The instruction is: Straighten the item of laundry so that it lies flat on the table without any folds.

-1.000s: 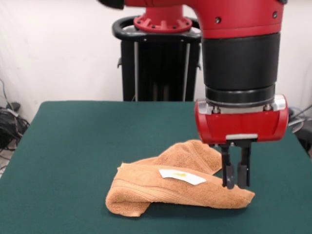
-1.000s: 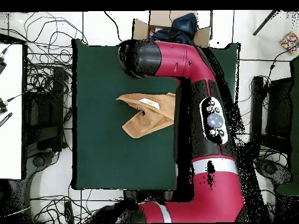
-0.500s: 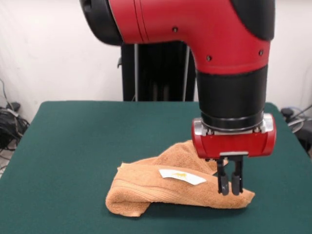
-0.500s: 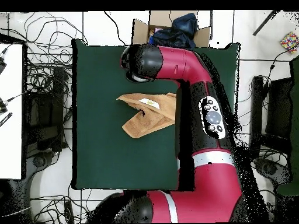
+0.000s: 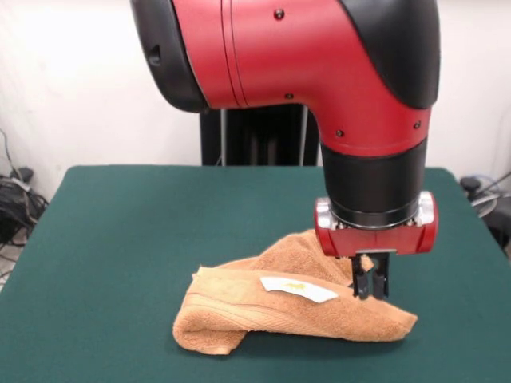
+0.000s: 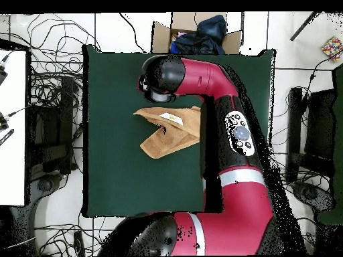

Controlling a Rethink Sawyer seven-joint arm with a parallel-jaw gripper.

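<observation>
The item of laundry (image 5: 263, 315) is an orange-tan towel lying bunched and folded over itself at the near middle of the green table (image 5: 120, 239). Its white label (image 5: 299, 289) faces up. My gripper (image 5: 370, 294) points straight down in the air just off the towel's near edge. Its fingertips are well above the table with a narrow gap between them and nothing held. In the overhead view the towel (image 6: 167, 134) shows as a folded wedge on the table (image 6: 120, 167), and the arm's black wrist (image 6: 159, 79) hides the gripper.
A cardboard box (image 6: 161, 32) holding dark cloth stands just past the table's edge at the top of the overhead view. Cables lie on the floor (image 6: 53, 67) to the left, beside a white surface (image 6: 12, 127). The red arm (image 6: 234, 134) runs along the table's right side.
The gripper has moved towards the robot and a little left in the front view, ending in the air short of the towel's near edge. The towel has not moved.
</observation>
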